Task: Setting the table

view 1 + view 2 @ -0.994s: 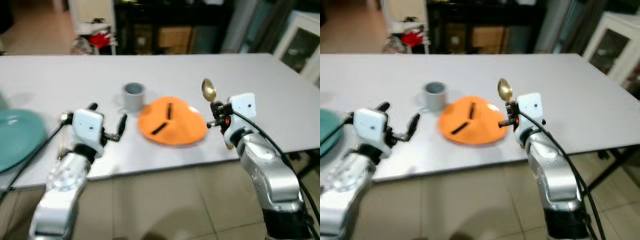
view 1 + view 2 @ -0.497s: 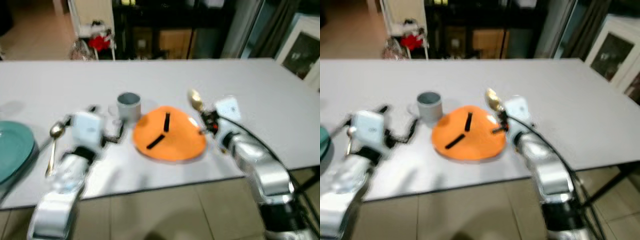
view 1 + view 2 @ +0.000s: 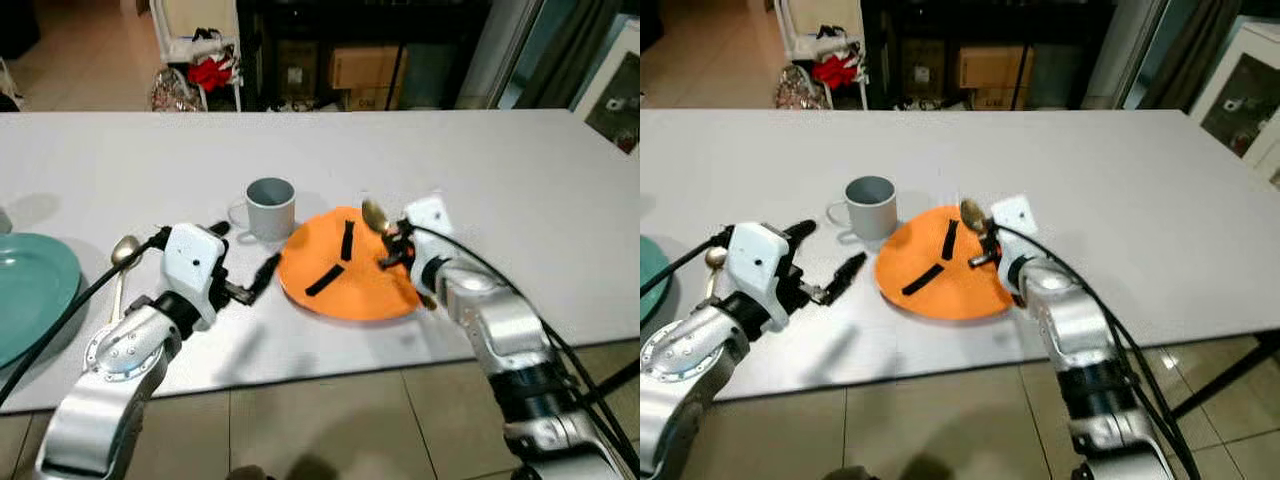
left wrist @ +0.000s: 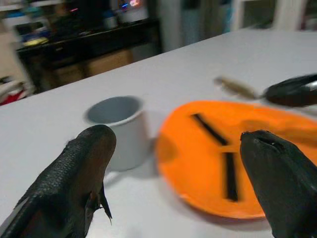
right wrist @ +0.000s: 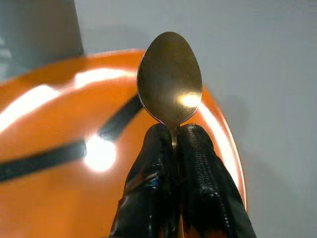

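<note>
Right gripper (image 3: 388, 243) is pinched tight on the neck of a gold spoon (image 5: 170, 79), both black fingers (image 5: 158, 183) pressed together around the handle, bowl sticking out past the tips. It sits over the right part of the orange plate (image 3: 345, 275); spoon bowl hangs above the plate's far-right rim, seemingly not touching it. The plate has two black stripes on its face and lies flat on the white table (image 3: 520, 170) near the front edge. Grey mug (image 3: 268, 207) stands upright just behind the plate's left side, handle pointing to the robot's left, close to the plate but apart from it. Left gripper (image 3: 243, 258) is spread wide, nothing between the fingers, hovering low over the table to the left of the plate and in front of the mug; the wrist camera looks between its tips at mug and plate. A second spoon (image 3: 122, 255) lies on the table beside the left arm, between it and a teal plate (image 3: 30, 295) at the table's left edge. Background: dark shelving with cardboard boxes (image 3: 365, 68) and a white rack holding something red (image 3: 210, 72).
</note>
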`<state>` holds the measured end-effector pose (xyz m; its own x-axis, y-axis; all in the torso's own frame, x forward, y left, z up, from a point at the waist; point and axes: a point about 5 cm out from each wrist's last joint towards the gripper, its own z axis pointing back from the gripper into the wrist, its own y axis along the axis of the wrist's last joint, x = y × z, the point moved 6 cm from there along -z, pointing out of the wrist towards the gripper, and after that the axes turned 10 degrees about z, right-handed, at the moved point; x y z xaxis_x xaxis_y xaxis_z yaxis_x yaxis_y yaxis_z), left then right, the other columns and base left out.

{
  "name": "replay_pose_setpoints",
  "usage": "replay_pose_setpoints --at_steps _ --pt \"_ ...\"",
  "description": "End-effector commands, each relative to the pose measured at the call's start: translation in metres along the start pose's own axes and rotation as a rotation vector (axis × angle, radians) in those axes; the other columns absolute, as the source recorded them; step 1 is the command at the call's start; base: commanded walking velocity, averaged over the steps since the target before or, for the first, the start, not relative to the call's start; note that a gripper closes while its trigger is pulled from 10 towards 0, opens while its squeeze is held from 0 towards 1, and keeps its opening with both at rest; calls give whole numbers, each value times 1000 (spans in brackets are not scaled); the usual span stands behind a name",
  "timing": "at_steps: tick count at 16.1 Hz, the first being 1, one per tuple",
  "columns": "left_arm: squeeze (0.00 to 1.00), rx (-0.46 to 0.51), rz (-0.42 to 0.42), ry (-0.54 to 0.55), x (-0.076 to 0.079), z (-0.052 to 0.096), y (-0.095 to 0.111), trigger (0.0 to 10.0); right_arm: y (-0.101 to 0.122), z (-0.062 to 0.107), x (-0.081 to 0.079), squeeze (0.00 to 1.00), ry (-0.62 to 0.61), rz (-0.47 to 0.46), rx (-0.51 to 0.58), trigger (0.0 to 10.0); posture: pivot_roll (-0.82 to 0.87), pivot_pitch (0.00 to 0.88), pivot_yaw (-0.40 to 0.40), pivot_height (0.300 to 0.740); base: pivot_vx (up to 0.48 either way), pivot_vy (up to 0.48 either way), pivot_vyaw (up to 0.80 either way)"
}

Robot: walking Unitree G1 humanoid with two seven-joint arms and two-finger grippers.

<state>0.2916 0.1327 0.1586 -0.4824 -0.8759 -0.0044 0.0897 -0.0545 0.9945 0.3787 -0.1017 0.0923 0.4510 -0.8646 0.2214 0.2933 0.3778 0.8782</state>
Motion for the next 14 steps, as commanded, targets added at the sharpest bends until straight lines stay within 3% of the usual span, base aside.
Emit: replay_pose_setpoints --at_steps 1,8,14 --pt "0 -23 3 -65 10 0 2 10000 8 -5 5 0 -16 24 -1 10000 98 0 -25 740 0 0 0" --pt "0 -130 24 -228 33 13 -5 10000 15 -37 -1 0 -27 31 -37 10000 124 0 -27 740 0 0 0" --pt "0 -188 25 -231 35 27 -12 10000 19 -54 -6 0 -23 45 -42 10000 159 0 -42 740 0 0 0"
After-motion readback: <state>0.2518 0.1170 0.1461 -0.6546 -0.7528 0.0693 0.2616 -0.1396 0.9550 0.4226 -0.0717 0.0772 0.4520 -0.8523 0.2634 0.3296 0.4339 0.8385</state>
